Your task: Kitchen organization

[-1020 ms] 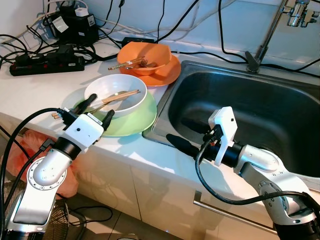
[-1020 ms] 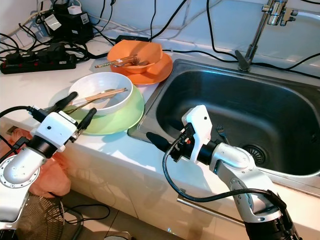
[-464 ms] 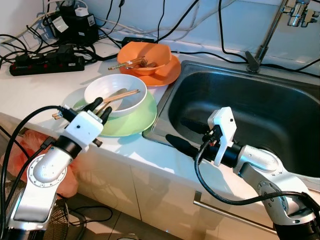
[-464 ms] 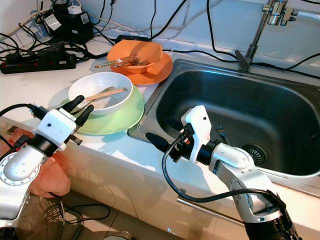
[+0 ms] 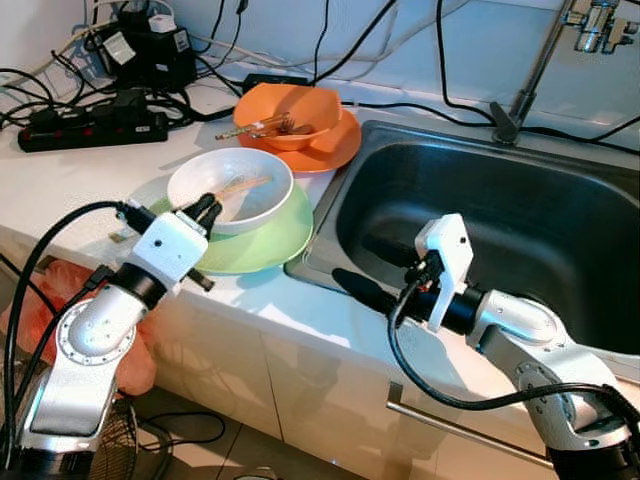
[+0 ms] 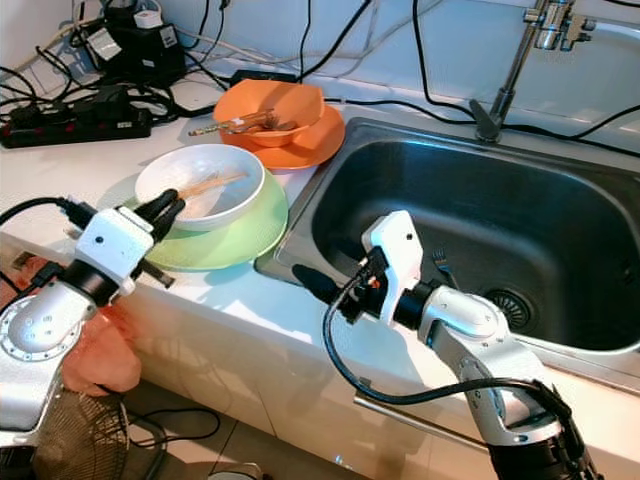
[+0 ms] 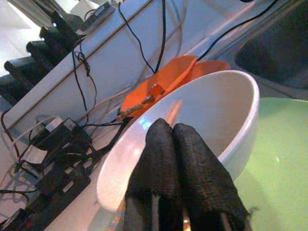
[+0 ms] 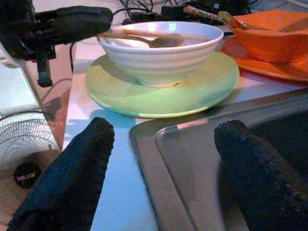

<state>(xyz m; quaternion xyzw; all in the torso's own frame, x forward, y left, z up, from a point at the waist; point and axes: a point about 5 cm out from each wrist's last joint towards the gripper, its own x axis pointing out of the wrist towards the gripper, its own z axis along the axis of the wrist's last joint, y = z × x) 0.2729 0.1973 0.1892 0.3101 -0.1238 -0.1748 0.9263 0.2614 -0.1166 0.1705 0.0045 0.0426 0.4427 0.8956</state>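
the left tool (image 5: 207, 208) sat at the near rim of the white bowl (image 5: 258, 199), its two black fingers (image 7: 179, 159) pressed together around the ends of the wooden chopsticks (image 5: 238, 186) that lay across the bowl. the bowl stood on the green plate (image 5: 278, 238) on the white table (image 5: 75, 178), just left of the steel sink (image 5: 500, 220). behind it an orange bowl (image 5: 300, 105) rested on an orange plate (image 5: 335, 148). the right tool (image 8: 159, 173) hovered over the sink's near-left corner, fingers spread wide and holding nothing. black power strips and cables (image 5: 95, 125) lay along the wall.
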